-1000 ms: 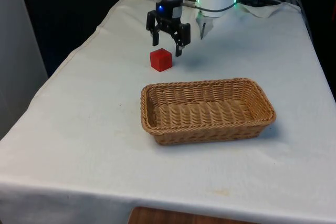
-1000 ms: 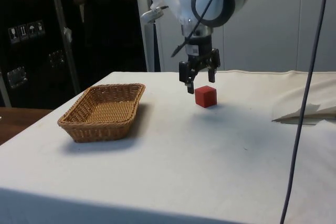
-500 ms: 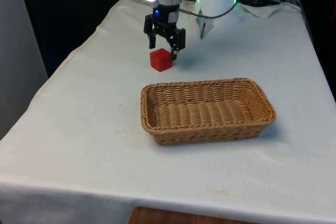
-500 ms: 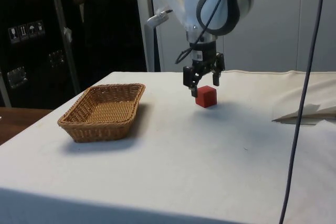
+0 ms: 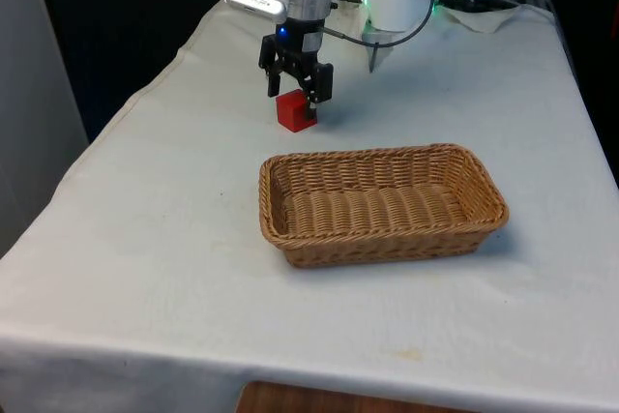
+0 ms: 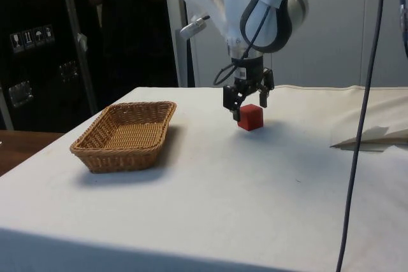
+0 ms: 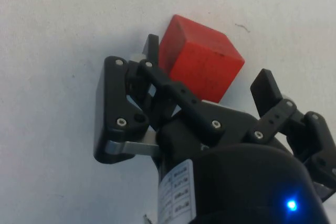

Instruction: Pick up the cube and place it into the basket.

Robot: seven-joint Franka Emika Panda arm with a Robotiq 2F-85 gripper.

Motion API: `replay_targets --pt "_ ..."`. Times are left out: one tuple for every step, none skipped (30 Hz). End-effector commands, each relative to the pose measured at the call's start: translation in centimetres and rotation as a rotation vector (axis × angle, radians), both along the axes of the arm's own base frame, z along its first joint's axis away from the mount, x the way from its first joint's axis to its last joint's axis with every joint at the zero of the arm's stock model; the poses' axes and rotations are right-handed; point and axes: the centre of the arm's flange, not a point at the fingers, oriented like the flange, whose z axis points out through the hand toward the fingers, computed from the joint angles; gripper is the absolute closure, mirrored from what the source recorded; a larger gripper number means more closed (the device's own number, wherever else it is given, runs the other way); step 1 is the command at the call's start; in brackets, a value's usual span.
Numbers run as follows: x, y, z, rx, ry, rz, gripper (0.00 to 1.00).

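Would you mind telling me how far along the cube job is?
Done: the gripper is lined up over the red cube, jaws open astride it. In hand: the grasp, not yet closed; the cube sits on the cloth. Left: lift and carry to the empty basket.

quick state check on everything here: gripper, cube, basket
gripper: open, lowered around the cube, fingers on either side
cube: red, resting on the white cloth, not lifted
basket: upright on the cloth, nothing inside
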Motion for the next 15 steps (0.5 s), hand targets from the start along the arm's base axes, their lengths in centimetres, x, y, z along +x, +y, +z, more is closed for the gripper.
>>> replay_targets --pt "-0.04 0.06 0.06 0.002 -0.004 -0.001 0.00" --pt "0.00 0.00 0.00 0.000 0.000 0.000 0.00" --pt "-0.06 0.02 0.05 0.002 -0.003 -0.002 0.00" --pt "-0.04 0.01 0.03 0.001 -0.002 -0.002 0.00" --pt "-0.04 0.02 0.03 0.001 -0.002 -0.001 0.00" --pt "-0.08 -0.03 -0.01 0.001 0.000 -0.002 0.00" --pt "-0.03 -0.04 0.02 0.001 -0.001 -0.002 0.00" --pt "-0.03 -0.04 0.02 0.001 -0.001 -0.002 0.00" --pt "-0.03 -0.04 0.02 0.001 -0.001 -0.002 0.00" --pt "0.00 0.00 0.00 0.000 0.000 0.000 0.00" --pt "-0.03 -0.04 0.02 0.001 -0.001 -0.002 0.00" --pt "-0.03 0.01 0.01 0.000 0.000 0.000 0.00" --pt "-0.06 -0.03 0.01 0.000 -0.001 -0.001 0.00" --pt "-0.20 0.05 -0.04 0.000 -0.003 -0.002 0.00" --pt "-0.26 0.11 -0.08 0.000 -0.001 0.000 0.00"
